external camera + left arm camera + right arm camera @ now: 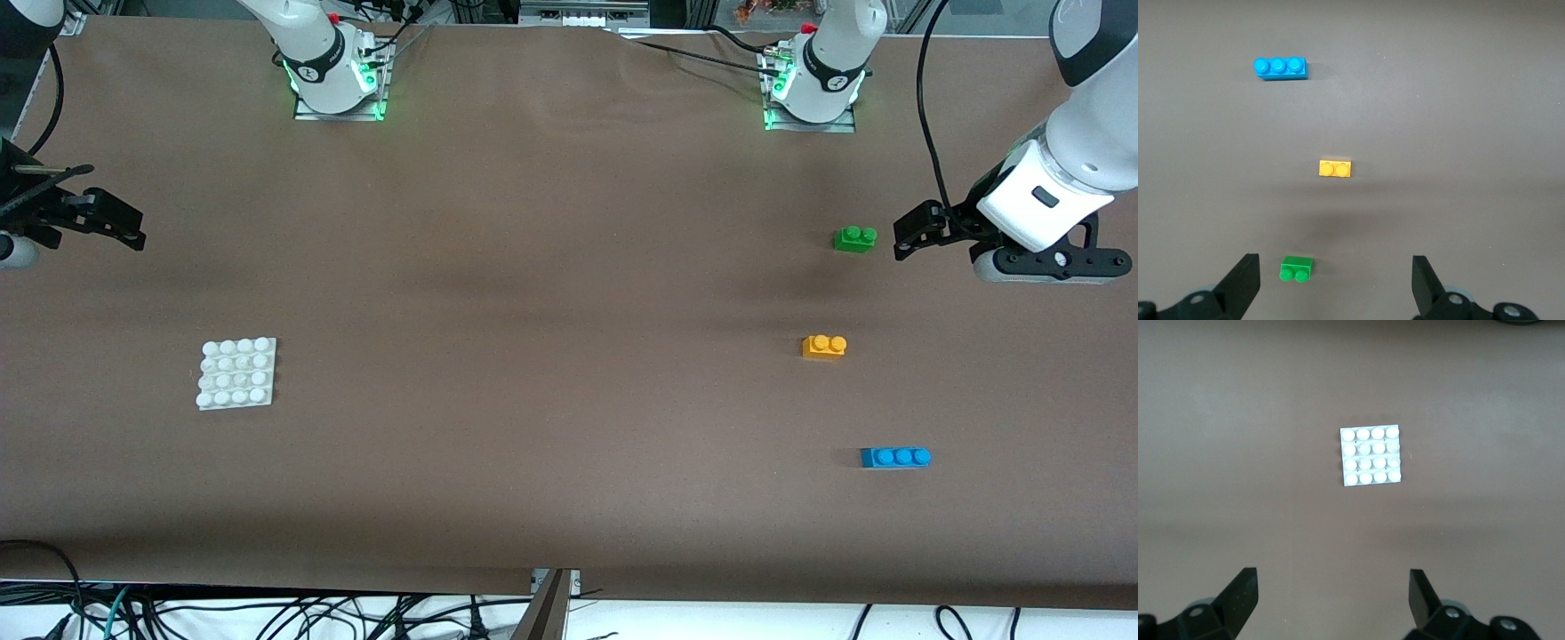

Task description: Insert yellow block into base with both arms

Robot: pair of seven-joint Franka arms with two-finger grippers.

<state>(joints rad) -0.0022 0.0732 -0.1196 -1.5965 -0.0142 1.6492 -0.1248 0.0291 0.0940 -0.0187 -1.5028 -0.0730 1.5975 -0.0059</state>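
The yellow block [824, 347] is sitting flat on the table [533, 267] toward the left arm's end, studs up, nothing touching it. A green brick [855, 238] is lying farther from the front camera than it, and a blue brick [895, 457] is lying nearer, all three well apart. The left gripper [909, 233] is hanging in the air just beside the green brick, fingers spread wide and holding nothing. The base [236, 373] is resting way off toward the right arm's end, studs up and bare. The right gripper [120, 227] is hovering over the table edge at that end, fingers also spread, empty.
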